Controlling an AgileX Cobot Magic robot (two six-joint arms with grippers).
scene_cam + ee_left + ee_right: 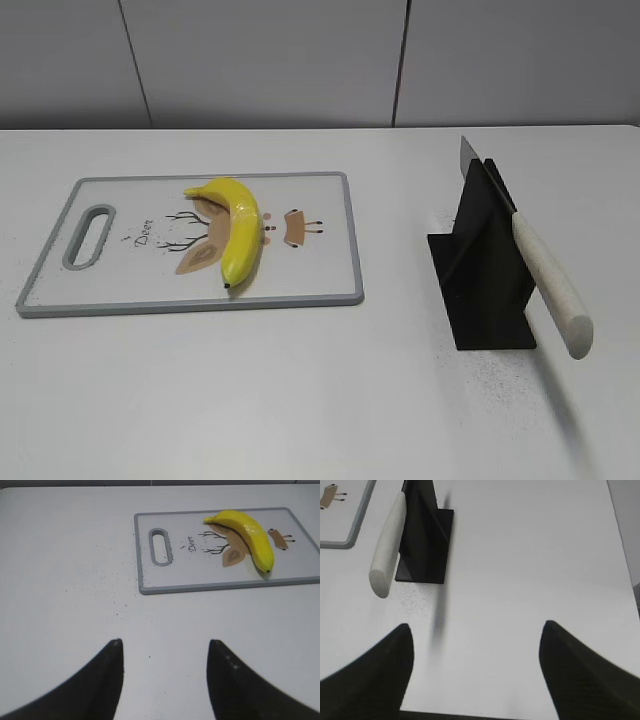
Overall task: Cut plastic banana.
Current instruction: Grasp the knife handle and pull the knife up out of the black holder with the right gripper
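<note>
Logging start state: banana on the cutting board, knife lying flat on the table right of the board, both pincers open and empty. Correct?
One error: the knife is not flat on the table; it rests slanted in the black stand, handle out, as the exterior view shows. The banana is on the cutting board, and the left pincer and right pincer are open and empty.

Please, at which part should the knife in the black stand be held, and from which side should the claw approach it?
Probably the white handle of the knife. It juts free from the black stand, slanting toward the table's front edge, while the blade sits in the slot. The right claw, open and empty, could come from that front side and close across the handle.
</note>
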